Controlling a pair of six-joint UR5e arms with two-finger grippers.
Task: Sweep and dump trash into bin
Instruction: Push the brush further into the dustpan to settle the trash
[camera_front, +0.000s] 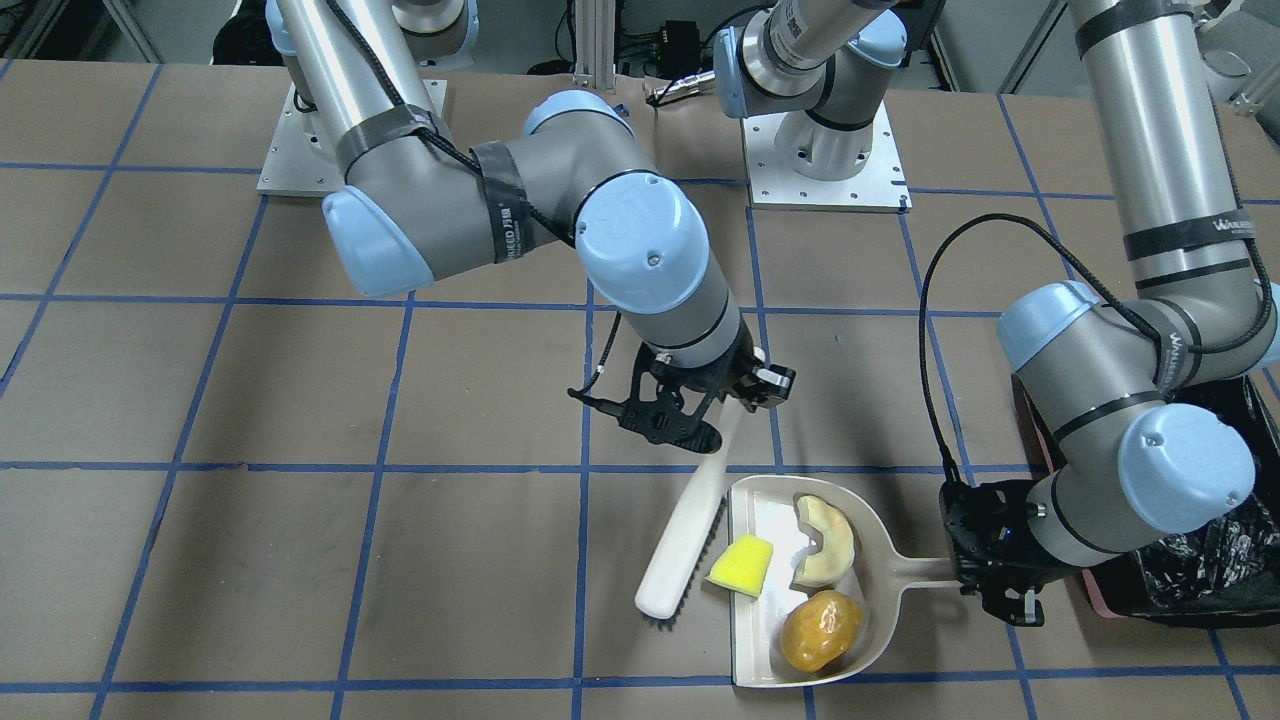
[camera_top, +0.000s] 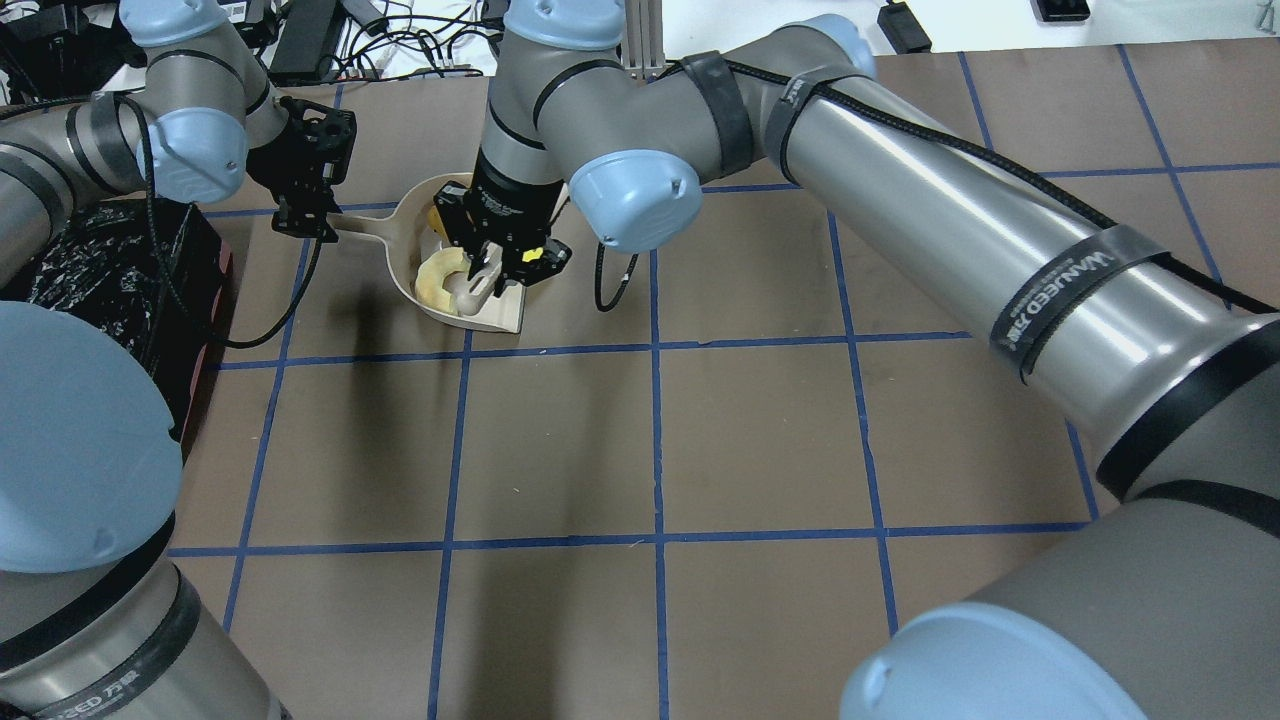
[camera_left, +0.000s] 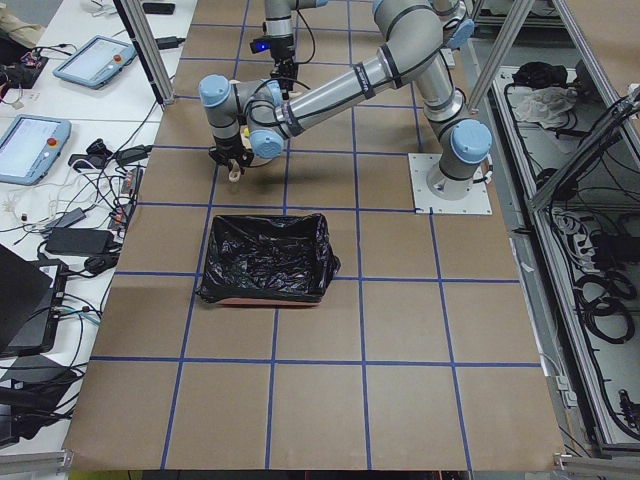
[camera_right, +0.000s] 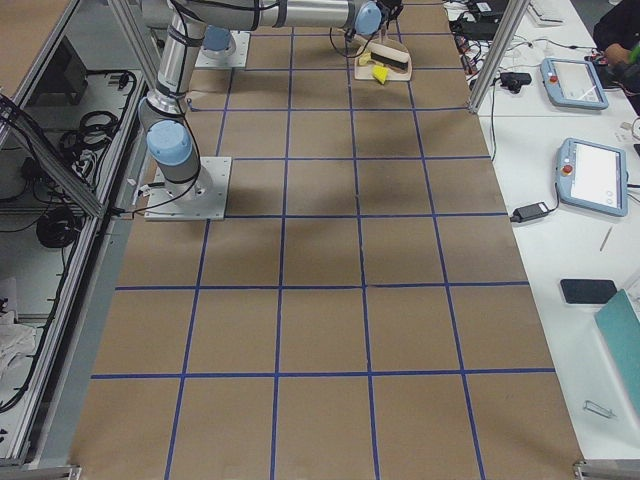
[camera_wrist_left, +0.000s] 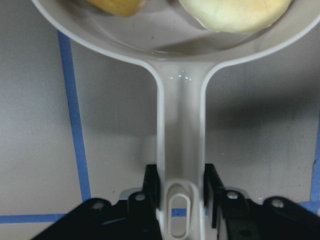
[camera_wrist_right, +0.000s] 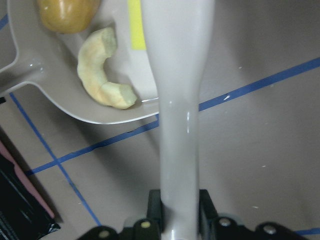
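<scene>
Left pincer (camera_wrist_left: 180, 197) is shut tight on the thin handle of the beige plastic dustpan (camera_front: 757, 632), I can see. My right pincer (camera_wrist_right: 179, 205) grips the long white brush (camera_front: 685, 540). Its bristles are right next to the yellow sponge piece (camera_front: 742, 566) at the pan's open mouth. The pale curved melon slice (camera_front: 828, 545) and shiny golden-brown potato (camera_front: 820, 630) lie inside. The pinkish bin with a crinkly black bag (camera_front: 1190, 570) sits on the brown tabletop (camera_front: 300, 400) beside my left arm.

Handle of dustpan (camera_front: 765, 510) sits between fingers of left gripper (camera_front: 990, 572), pan ahead of it. In pan: potato (camera_front: 822, 630) ahead-left, melon slice (camera_front: 828, 542) ahead-right, sponge piece (camera_front: 742, 565) farthest, at the mouth. The brush (camera_front: 685, 545) runs ahead from right gripper (camera_front: 690, 415), head just beside sponge piece. The bin (camera_front: 1205, 565) lies behind left gripper.
</scene>
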